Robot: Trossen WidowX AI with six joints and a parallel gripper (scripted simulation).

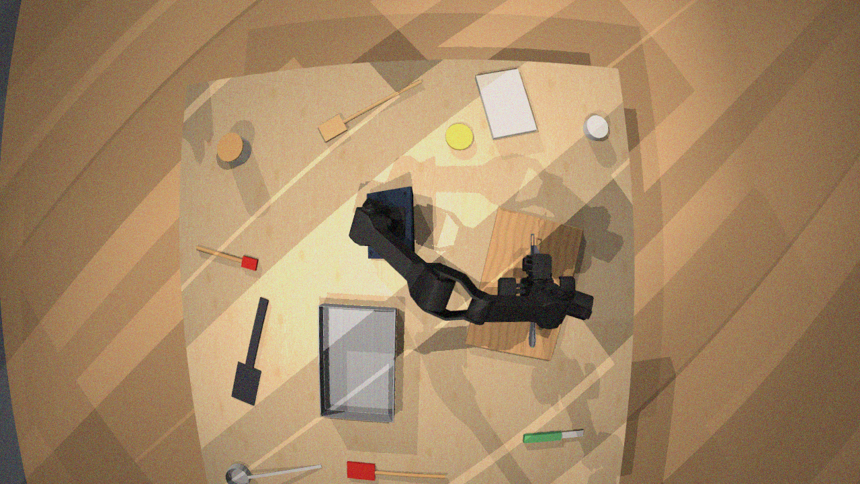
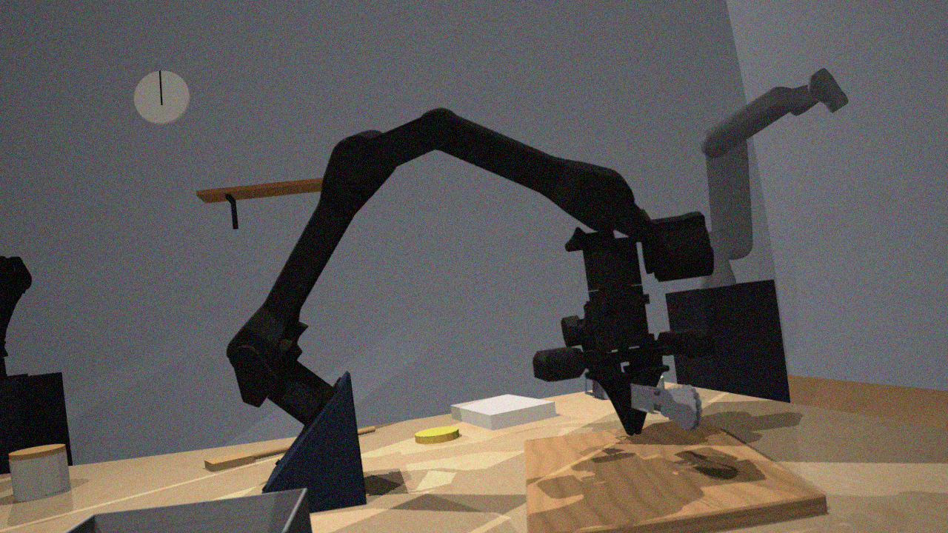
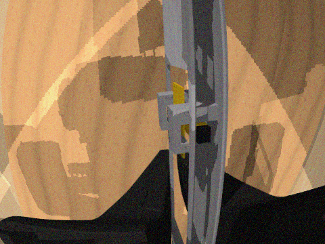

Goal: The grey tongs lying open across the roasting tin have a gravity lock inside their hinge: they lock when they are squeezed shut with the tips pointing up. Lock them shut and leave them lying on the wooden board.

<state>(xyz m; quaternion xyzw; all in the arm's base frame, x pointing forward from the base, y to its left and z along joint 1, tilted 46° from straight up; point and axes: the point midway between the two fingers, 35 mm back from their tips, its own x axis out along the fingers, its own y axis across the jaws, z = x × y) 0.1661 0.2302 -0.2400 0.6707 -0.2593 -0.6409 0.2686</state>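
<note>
Because the black arm (image 1: 430, 292) (image 2: 371, 165) reaches right over the wooden board (image 1: 504, 240) (image 2: 583, 490) (image 3: 128, 118), I can see the tool (image 1: 533, 282) (image 2: 634, 431) (image 3: 172, 157) pointing down at it, its fingers closed around the grey tongs (image 1: 533, 337) (image 2: 679, 406) (image 3: 206, 68). The tongs are above the board, held crosswise between the fingers, with their arms close together and the scalloped tips sloping slightly down. The tool's fingertips come very near the board's surface; whether they touch it, I can't tell. Nor can I tell if the lock has caught, though a yellow strip (image 3: 178, 93) shows at the grey bracket (image 3: 179, 130) between the tongs' arms.

Seen from above, the roasting tin (image 1: 361, 361) (image 2: 198, 514) stands on the counter (image 1: 288, 253) (image 2: 861, 431) (image 3: 4, 203) to the lower left of the board, well apart from it, and the tongs are off it. Beyond the board's top edge lie a white box (image 1: 506, 103) (image 2: 506, 412) and a yellow disc (image 1: 459, 136) (image 2: 436, 434). Below the board is a green-handled utensil (image 1: 542, 437).
</note>
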